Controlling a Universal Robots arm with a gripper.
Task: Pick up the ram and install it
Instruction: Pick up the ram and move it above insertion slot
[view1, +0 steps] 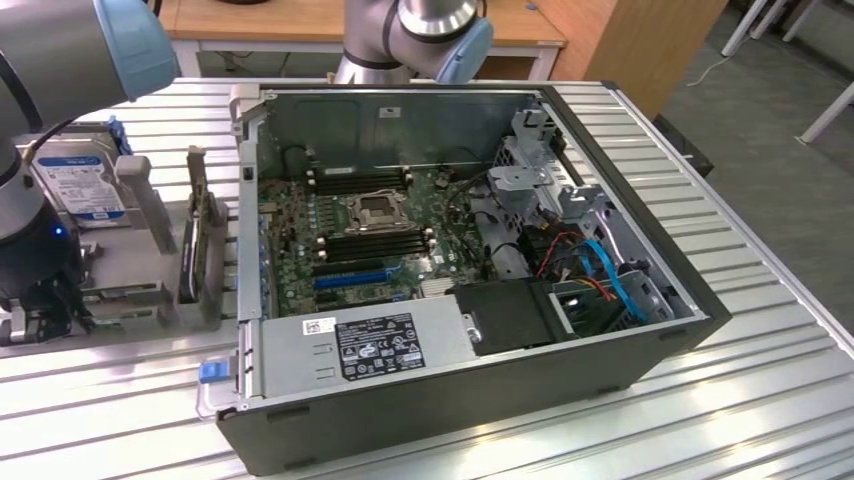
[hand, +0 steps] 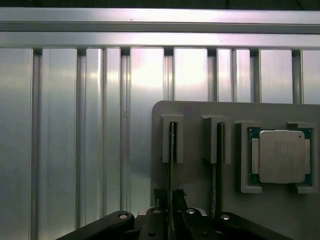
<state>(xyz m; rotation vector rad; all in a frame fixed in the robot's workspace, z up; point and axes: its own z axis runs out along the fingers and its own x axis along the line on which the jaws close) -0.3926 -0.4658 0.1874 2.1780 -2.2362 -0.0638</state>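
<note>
Ram (hand: 171, 145) sat edge-up in the holder plate (hand: 200, 175), 9 o'clock from the case (view1: 467, 430) in the exterior view, hand (hand: 171, 197) straddling it, couldn't tell if clamped. I'd grip centred, lift straight

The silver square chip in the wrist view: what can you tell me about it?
The processor chip is square, with a dull silver metal lid, a small dot at one corner and green board showing along its edges. It lies flat, lid up, seated in a grey bracketed recess of the holder plate. Nothing grips or covers it.
</note>
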